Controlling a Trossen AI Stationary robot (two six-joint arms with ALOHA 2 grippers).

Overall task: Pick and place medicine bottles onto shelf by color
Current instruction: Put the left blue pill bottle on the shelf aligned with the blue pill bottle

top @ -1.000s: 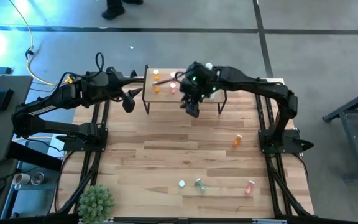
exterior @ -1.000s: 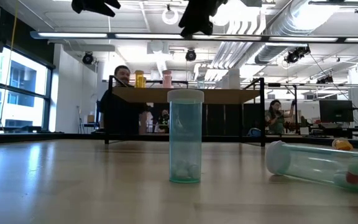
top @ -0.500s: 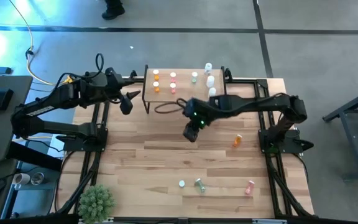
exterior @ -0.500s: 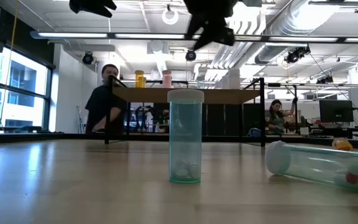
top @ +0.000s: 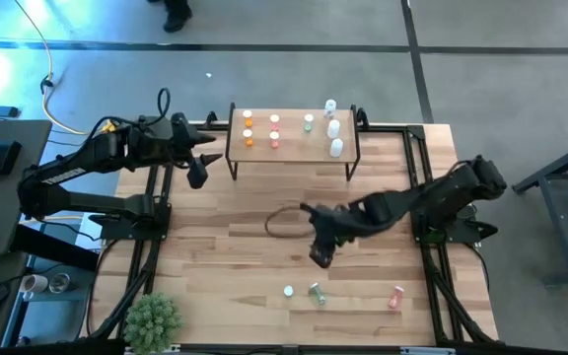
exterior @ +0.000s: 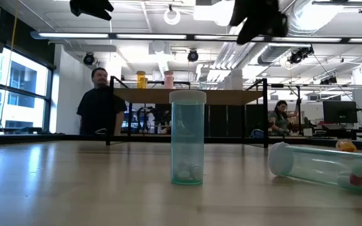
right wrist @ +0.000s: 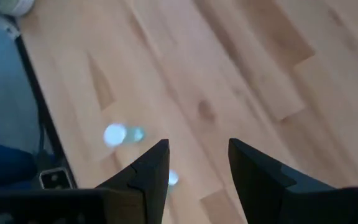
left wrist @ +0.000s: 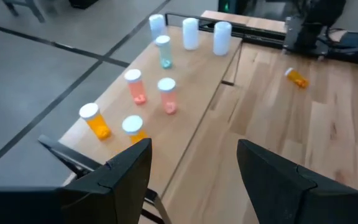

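The shelf (top: 294,148) stands at the table's far edge and carries several medicine bottles upright on their bases: orange (top: 248,138), pink (top: 274,138), green (top: 309,122) and white (top: 337,148). On the tabletop an orange bottle (top: 375,224) lies at the right. A green bottle (exterior: 187,138) stands upright near the front edge, with another green one (exterior: 322,166) lying beside it and a pink one (top: 396,296) further right. My right gripper (top: 321,254) hangs open above mid-table, just beyond the green bottles (right wrist: 115,134). My left gripper (left wrist: 194,168) waits open left of the shelf.
A green plant (top: 153,320) sits at the near left corner. A dark cable loop (top: 282,219) hangs by the right arm above mid-table. In the low view a person (exterior: 96,103) stands beyond the table's far edge.
My right gripper has swung away from the shelf toward the table's near edge, sinking and rolling as it went, with nothing between its fingers. The person behind the table has walked toward the left.
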